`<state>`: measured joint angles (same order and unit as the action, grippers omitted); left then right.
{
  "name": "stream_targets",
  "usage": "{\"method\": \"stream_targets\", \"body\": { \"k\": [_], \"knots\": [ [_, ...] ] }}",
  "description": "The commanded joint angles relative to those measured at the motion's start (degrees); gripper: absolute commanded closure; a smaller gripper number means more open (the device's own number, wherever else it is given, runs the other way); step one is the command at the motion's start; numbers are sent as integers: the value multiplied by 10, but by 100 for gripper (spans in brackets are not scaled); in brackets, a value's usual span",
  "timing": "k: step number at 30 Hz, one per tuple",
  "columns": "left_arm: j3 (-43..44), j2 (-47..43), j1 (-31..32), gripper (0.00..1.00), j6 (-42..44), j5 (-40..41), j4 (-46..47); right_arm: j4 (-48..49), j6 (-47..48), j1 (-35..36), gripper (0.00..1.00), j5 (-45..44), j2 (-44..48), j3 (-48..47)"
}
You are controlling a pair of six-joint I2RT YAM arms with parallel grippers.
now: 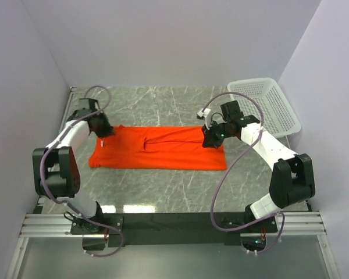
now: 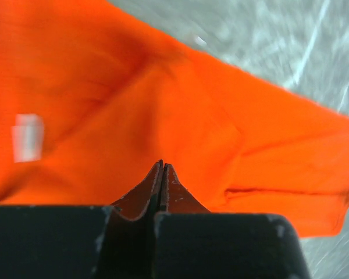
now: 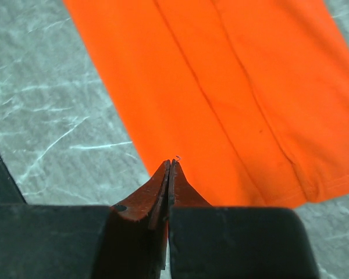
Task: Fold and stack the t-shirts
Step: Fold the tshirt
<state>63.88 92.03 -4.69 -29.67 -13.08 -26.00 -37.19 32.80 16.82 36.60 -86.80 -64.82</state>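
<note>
A broad strip of marble counter (image 1: 163,189) runs between the arm bases and the straight near edge of the orange-red t-shirt (image 1: 163,152), which lies flat as a long band across the middle. The left end effector (image 2: 161,167), fingers pressed together, is over the shirt's far left corner. The right end effector (image 3: 170,165), also pressed together, is at the right end. A white basket (image 1: 266,104) sits in the far right corner, apart from the cloth.
</note>
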Motion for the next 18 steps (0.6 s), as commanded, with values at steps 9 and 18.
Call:
{"method": "stream_targets", "body": {
  "k": [9,18],
  "knots": [
    [83,119,88,99,-19,103,4,44,-43,-1,99,-28,12,2],
    [125,202,109,99,-8,128,-14,46,-48,-14,99,-16,23,3]
  ]
}}
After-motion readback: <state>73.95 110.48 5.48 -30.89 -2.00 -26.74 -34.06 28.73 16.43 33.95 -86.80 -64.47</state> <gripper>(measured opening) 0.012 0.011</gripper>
